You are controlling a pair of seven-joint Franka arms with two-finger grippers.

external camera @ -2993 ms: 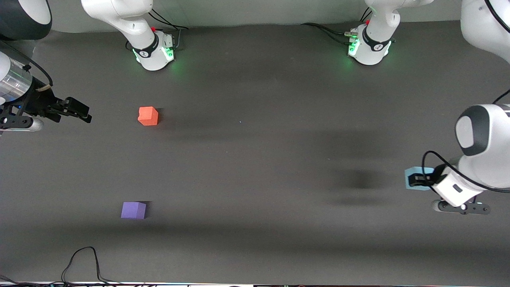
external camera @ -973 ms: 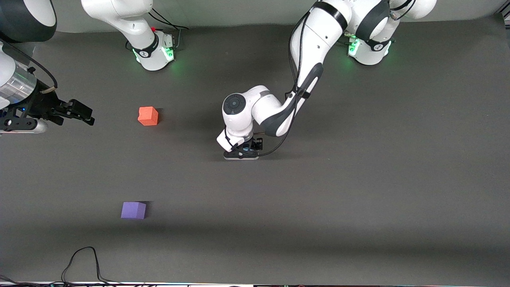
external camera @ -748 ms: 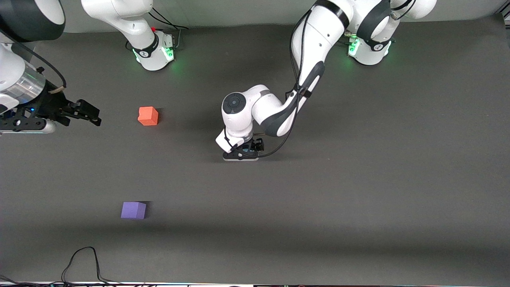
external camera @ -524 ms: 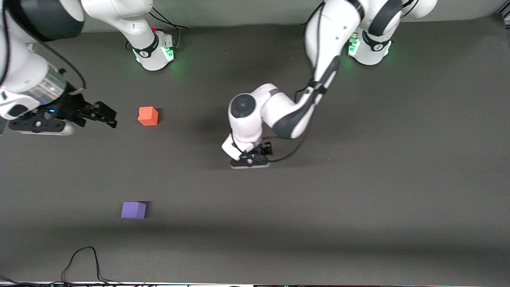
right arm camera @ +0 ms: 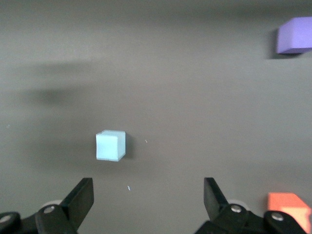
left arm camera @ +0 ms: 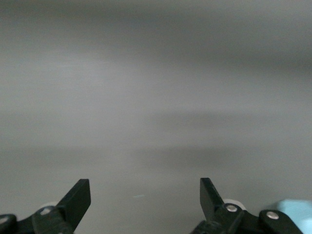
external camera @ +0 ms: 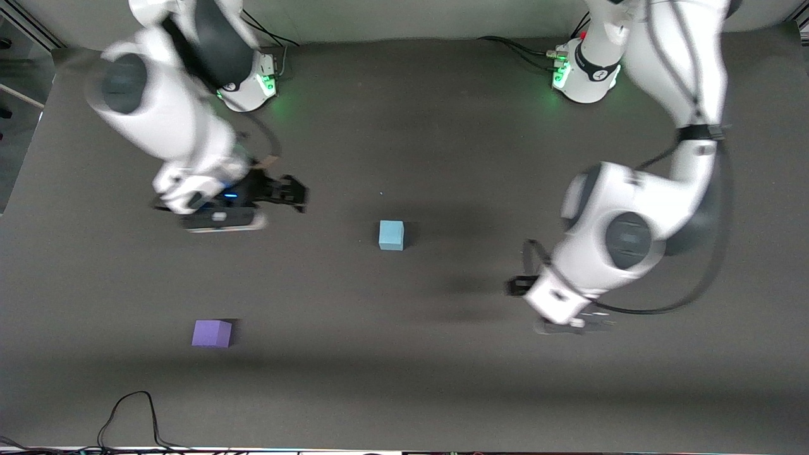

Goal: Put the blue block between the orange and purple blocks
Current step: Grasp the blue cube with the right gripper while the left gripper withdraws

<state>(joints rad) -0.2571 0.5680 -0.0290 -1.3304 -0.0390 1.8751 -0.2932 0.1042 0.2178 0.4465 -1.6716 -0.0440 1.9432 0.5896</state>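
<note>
A: One blue block point(external camera: 391, 235) sits alone mid-table, nothing touching it. One purple block point(external camera: 212, 333) lies nearer the camera, toward the right arm's end.

B: One orange block point(right arm camera: 288, 205) shows only in the right wrist view. No writing readable. Right gripper point(external camera: 292, 193) hangs wide open; left gripper point(left arm camera: 145, 197) too, arm bent, empty.

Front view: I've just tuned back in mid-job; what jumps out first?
The blue block sits alone on the dark table near its middle, held by neither arm. The right pincer, open, hangs over the spot toward the right arm's end where the orange block shows only in the right wrist view. The left pincer is open and empty toward the left arm's end; the purple block lies nearer the front camera.
</note>
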